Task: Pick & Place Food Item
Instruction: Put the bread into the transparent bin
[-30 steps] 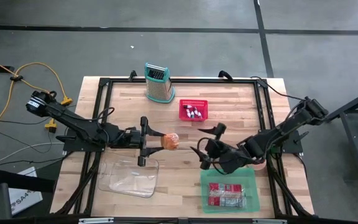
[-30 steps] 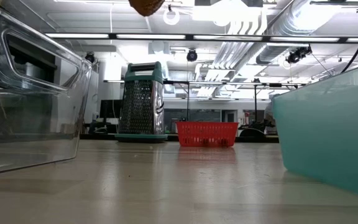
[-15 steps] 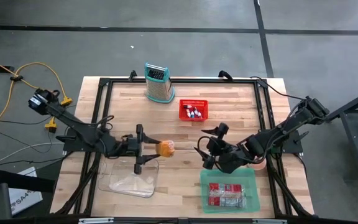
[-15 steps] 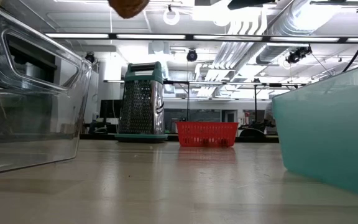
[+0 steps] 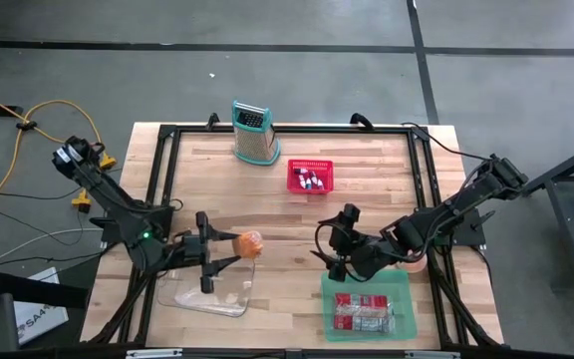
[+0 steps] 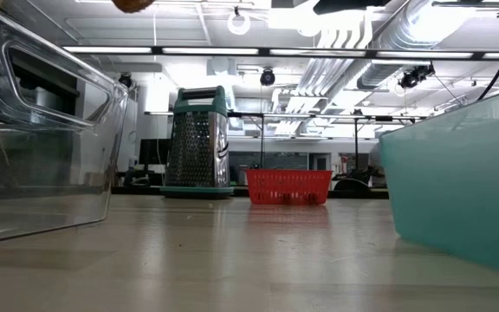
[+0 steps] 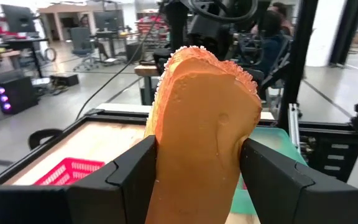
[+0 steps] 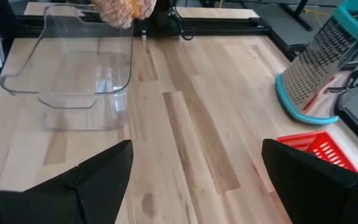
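The left tool (image 5: 229, 245) grips an orange breaded food piece (image 5: 250, 243) between its fingers, directly above the clear plastic container's (image 5: 210, 291) edge. The right tool (image 5: 329, 244) hangs wide open and empty beside the teal bin (image 5: 399, 296). No readable writing shows on the table.

A wooden table (image 5: 287, 189) held a grater (image 5: 252, 133), a red basket (image 5: 310, 177) beside it, a clear tub (image 5: 210, 289) and a green bin (image 5: 367, 305) farther away.
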{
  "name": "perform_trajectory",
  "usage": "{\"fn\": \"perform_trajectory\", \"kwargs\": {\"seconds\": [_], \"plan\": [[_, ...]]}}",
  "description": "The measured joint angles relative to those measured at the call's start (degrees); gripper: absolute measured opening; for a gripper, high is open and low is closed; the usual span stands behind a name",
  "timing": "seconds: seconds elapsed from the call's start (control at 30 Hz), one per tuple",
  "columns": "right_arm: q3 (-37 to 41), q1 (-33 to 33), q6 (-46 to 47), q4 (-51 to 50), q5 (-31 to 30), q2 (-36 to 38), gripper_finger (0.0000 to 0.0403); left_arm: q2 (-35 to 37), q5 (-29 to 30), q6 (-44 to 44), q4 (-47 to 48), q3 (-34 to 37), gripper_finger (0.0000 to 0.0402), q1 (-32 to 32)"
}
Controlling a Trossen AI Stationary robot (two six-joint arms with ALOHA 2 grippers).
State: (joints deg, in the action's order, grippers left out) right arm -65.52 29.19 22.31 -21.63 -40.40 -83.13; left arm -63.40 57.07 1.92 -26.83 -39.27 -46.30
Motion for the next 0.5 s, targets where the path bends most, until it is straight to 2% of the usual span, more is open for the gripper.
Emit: {"fn": "perform_trajectory", "kwargs": {"seconds": [0.3, 0.5], "plan": [[0.0, 0.0, 0.0, 0.0, 8.4, 0.0, 0.0346, 0.0, 7.6, 1.5, 0.0, 0.0, 0.021, -5.7], [0.0, 0.0, 0.0, 0.0, 16.3, 0.0, 0.0346, 0.0, 9.3, 2.4, -0.3, 0.0, 0.021, -7.9]]}}
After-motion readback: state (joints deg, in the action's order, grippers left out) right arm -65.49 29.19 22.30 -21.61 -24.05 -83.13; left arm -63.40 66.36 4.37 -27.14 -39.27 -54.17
